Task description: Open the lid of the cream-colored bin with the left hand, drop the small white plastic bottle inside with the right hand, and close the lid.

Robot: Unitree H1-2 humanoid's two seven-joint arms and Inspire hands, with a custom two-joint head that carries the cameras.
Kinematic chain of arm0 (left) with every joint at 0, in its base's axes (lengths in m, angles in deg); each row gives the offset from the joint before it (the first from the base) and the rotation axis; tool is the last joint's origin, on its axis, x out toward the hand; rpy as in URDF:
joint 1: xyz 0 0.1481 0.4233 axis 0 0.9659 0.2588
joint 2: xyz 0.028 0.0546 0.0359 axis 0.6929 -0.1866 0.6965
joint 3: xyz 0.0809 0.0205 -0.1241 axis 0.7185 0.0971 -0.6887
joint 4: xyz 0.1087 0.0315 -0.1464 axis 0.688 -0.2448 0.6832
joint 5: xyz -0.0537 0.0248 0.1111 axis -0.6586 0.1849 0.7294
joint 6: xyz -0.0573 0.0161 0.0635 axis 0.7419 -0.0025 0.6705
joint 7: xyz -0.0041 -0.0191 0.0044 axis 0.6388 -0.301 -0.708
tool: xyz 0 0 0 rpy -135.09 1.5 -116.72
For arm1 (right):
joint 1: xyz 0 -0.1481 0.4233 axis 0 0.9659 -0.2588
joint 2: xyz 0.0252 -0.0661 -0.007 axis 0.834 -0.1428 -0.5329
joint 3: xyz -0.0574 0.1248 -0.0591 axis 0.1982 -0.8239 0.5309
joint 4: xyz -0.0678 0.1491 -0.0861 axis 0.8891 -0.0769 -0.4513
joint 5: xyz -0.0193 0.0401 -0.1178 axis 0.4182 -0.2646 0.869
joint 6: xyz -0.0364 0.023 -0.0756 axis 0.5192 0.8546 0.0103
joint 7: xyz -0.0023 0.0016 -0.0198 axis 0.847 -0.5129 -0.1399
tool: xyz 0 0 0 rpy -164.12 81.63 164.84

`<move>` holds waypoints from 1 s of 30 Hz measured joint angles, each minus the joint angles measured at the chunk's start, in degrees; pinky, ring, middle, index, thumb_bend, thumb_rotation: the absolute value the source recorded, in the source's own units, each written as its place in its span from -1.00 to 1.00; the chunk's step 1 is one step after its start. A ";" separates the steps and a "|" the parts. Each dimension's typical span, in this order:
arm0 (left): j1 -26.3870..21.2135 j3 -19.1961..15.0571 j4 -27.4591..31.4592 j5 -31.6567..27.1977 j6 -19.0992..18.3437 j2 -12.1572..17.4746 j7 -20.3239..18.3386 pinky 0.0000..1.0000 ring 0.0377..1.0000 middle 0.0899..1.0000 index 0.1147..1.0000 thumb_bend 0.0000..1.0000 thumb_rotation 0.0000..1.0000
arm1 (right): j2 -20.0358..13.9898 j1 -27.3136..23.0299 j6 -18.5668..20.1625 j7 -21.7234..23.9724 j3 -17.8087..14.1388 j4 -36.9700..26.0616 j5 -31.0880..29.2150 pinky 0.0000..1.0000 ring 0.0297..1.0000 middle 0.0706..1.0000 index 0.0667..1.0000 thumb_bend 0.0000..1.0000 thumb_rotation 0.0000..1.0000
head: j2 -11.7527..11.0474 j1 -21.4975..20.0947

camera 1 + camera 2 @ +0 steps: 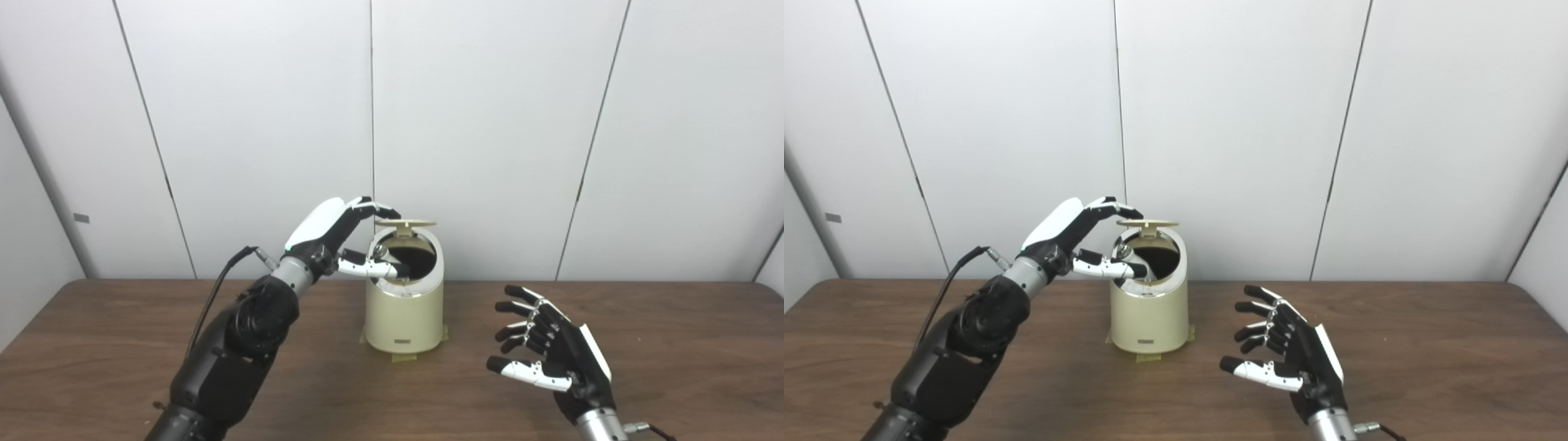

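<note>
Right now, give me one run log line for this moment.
lid: open | left hand: fingertips on lid | right hand: open, empty | bin: upright | bottle: inside bin

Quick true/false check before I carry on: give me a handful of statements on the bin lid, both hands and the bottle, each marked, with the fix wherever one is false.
1. The lid of the cream-colored bin is raised, leaving the opening uncovered. True.
2. The right hand holds the small white plastic bottle. False: it is open and empty above the table, to the right of the bin.
3. The left hand is at the bin's top, fingers by the lid's edge. True.
4. The bottle lies on the table beside the bin. False: no bottle shows anywhere on the table.
5. The bin lies tipped on its side. False: it stands upright.
</note>
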 measured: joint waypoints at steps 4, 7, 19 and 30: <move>0.04 0.34 0.35 0.34 0.02 0.30 -1.53 0.90 1.00 0.67 0.56 0.86 -0.14 | 0.22 0.00 0.01 -0.26 0.00 -0.01 0.03 -0.16 0.01 0.37 0.50 0.56 -0.79 | 0.17 -0.26; 0.09 0.54 2.02 0.58 0.04 1.03 -2.85 0.95 1.00 0.68 0.56 0.84 -0.14 | 0.48 0.00 0.09 -0.81 -0.01 -0.06 0.08 -0.15 0.01 0.37 0.49 0.57 -0.81 | 0.18 -0.26; 1.17 2.59 7.60 5.76 2.09 3.84 -4.34 1.00 1.00 0.57 0.51 0.87 -0.09 | 0.98 -0.06 0.06 -0.96 0.17 -0.05 0.13 -0.15 0.02 0.35 0.47 0.61 -0.76 | 0.61 -1.05; 3.31 3.31 9.03 10.25 4.77 4.13 -3.78 1.00 1.00 0.53 0.48 0.88 -0.12 | 1.41 -0.11 1.83 -2.73 0.56 -1.19 1.39 -0.15 0.03 0.35 0.45 0.65 -0.73 | 1.32 -1.85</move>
